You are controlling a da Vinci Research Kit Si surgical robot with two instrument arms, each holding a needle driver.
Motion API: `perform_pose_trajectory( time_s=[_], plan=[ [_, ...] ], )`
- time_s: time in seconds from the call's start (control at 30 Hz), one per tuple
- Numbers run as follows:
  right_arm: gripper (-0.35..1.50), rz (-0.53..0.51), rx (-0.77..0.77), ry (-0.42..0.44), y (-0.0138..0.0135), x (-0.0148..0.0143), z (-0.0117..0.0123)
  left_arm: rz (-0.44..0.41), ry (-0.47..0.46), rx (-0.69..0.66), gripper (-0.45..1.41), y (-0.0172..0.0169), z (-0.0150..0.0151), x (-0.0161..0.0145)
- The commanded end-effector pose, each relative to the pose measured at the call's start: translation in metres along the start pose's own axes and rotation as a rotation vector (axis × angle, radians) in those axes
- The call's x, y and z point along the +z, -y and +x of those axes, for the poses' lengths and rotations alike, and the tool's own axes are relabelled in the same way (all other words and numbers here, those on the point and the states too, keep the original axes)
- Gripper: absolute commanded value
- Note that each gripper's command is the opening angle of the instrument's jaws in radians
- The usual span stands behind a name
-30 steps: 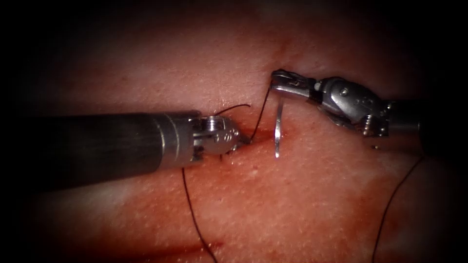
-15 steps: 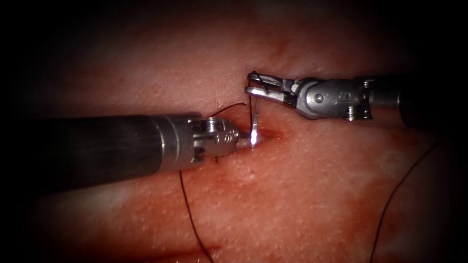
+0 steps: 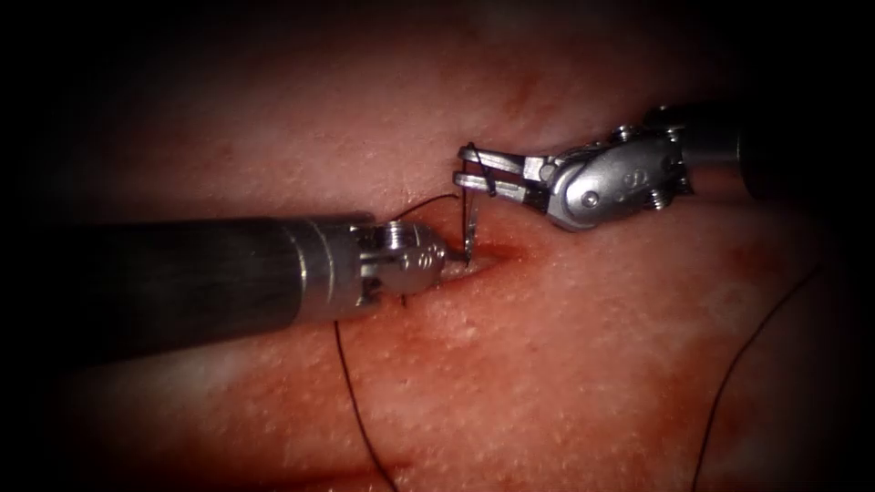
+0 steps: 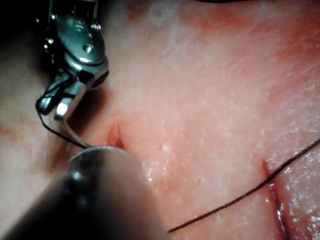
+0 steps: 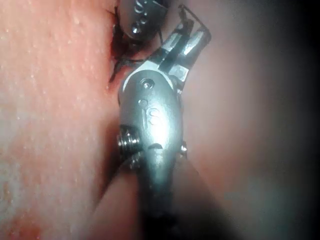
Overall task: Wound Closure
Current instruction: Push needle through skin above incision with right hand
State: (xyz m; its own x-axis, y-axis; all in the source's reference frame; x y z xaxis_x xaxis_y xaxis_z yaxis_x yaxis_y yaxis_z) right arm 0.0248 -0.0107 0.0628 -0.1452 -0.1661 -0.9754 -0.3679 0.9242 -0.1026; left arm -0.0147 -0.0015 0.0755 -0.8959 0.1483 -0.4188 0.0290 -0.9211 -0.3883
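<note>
Needle (image 3: 470, 221) by open right claw (image 3: 472, 173); tip at cut (image 3: 488, 260)

tissue (image 3: 565, 364): pink-red, paler pink toward the far side, fine pale speckle all over
cut (image 3: 483, 260): dark red slit
red fluid (image 3: 365, 469): deep red streaks on the near tissue
needle (image 3: 470, 228): bright silver, shiny glint
thread (image 3: 360, 410): black, thin
right tool (image 3: 469, 178): polished silver metal, dark screw heads on the wrist
left tool (image 3: 451, 264): silver wrist, matte dark grey-black shaft
left shaft (image 4: 95, 200): dark grey with a soft highlight
</note>
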Motion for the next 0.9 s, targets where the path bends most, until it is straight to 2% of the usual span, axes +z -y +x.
perform_pose_trajectory(
  time_s=[0.03,0.07,0.27,0.43,0.67,0.77,0.8,0.83,0.87,0.9],
  plan=[
    [-0.35,0.013,-0.036,0.003,0.0009,0.0006,-0.0003,0.003,-0.003,0.000,0.56,0.0004,0.0003,0.0005],
    [-0.35,0.035,-0.077,0.014,0.0021,0.0002,-0.0005,0.002,-0.008,-0.012,0.57,0.0003,0.0003,0.0004],
    [-0.35,0.062,-0.128,0.044,0.0043,-0.0012,-0.0013,0.004,-0.021,-0.012,0.62,0.0004,0.0003,0.0002],
    [-0.35,0.072,-0.154,0.069,0.0066,-0.0030,-0.0034,0.004,-0.035,-0.015,0.62,0.0002,0.0004,0.0002],
    [-0.35,0.064,-0.087,0.078,0.0061,-0.0031,-0.0034,0.011,-0.048,-0.023,0.66,0.0001,0.0005,-0.0001],
    [-0.35,0.043,-0.015,0.081,0.0049,-0.0026,-0.0029,0.048,-0.101,-0.039,0.59,0.0006,0.0010,-0.0014],
    [-0.35,0.035,0.031,0.088,0.0042,-0.0024,-0.0029,0.116,-0.155,-0.065,0.57,0.0012,0.0015,-0.0027],
    [-0.35,0.035,0.031,0.088,0.0042,-0.0024,-0.0029,0.116,-0.155,-0.065,0.57,0.0012,0.0015,-0.0027],
    [-0.35,0.030,0.056,0.094,0.0039,-0.0023,-0.0030,0.157,-0.200,-0.090,0.52,0.0015,0.0018,-0.0036],
    [-0.35,0.017,0.099,0.110,0.0032,-0.0023,-0.0032,0.233,-0.270,-0.083,0.51,0.0017,0.0023,-0.0053]
  ],
)
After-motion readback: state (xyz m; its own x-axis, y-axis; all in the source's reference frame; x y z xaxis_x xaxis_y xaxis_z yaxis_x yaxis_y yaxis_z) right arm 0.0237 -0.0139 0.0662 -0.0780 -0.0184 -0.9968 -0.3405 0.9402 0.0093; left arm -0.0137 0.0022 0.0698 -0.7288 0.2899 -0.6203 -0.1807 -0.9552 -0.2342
